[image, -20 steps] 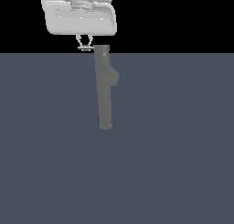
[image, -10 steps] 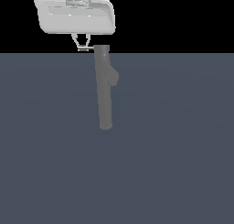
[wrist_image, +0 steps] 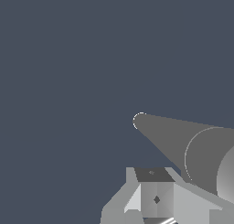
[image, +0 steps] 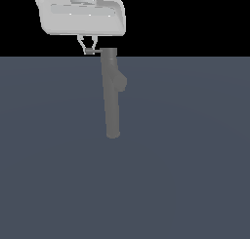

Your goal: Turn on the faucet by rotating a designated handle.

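Pincer (image: 89,49), fingers drawn in around the handle (image: 95,51) beside the faucet (image: 111,91) top, has not yet swung it round, so turning looks still to come.

Upright grey faucet (image: 112,94), sideways handle (image: 96,51)
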